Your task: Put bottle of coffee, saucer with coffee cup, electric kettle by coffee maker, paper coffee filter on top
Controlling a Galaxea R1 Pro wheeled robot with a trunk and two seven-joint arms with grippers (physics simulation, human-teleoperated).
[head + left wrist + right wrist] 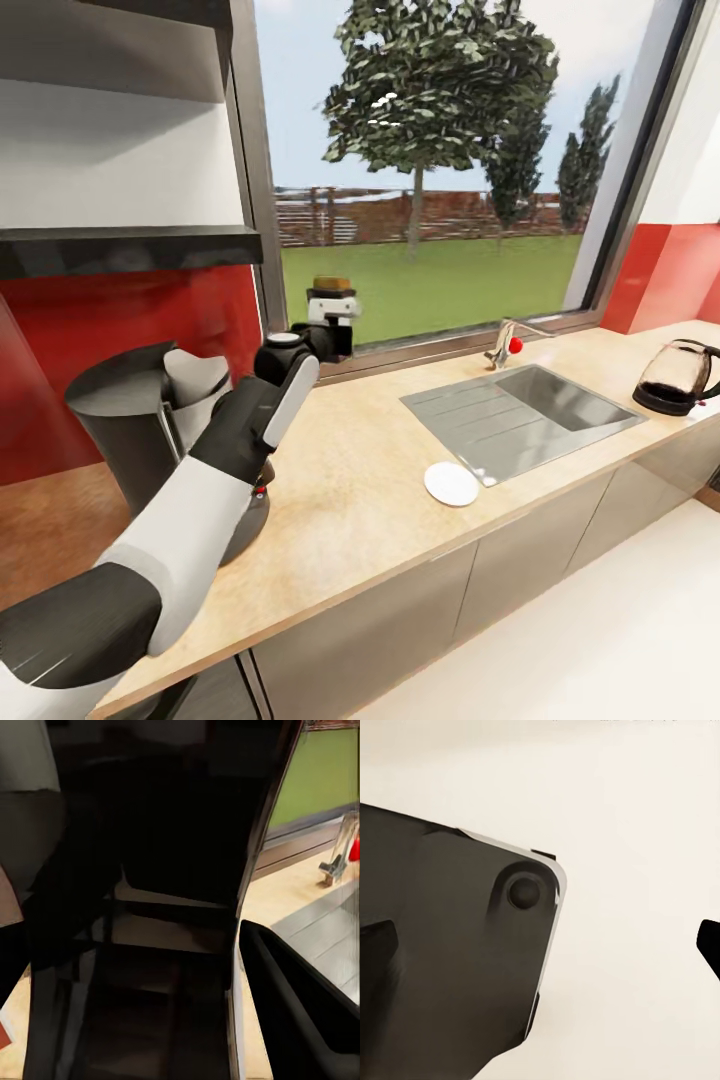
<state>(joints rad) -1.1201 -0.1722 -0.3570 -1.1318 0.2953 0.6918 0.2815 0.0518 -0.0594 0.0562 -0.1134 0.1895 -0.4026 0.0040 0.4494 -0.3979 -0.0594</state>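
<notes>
My left gripper [330, 322] is shut on the bottle of coffee [332, 290], a dark jar with a golden-tan cap. It is held above the kitchen countertop [370, 500] by the window sill, to the right of the coffee maker [140, 420]. The left wrist view looks past a dark finger [300, 1012] at a dark close shape. The saucer [451, 484] lies flat near the counter's front edge, beside the sink. The electric kettle [680, 378] stands at the far right of the counter. My right gripper [547, 945] is open over pale floor. The coffee cup is out of view; the paper coffee filter is on top of the coffee maker.
A steel sink [525, 415] with a faucet [505, 345] is set into the counter between saucer and kettle. The black kitchen shelf [130, 245] hangs above the coffee maker, left of the window. A red backsplash backs both ends.
</notes>
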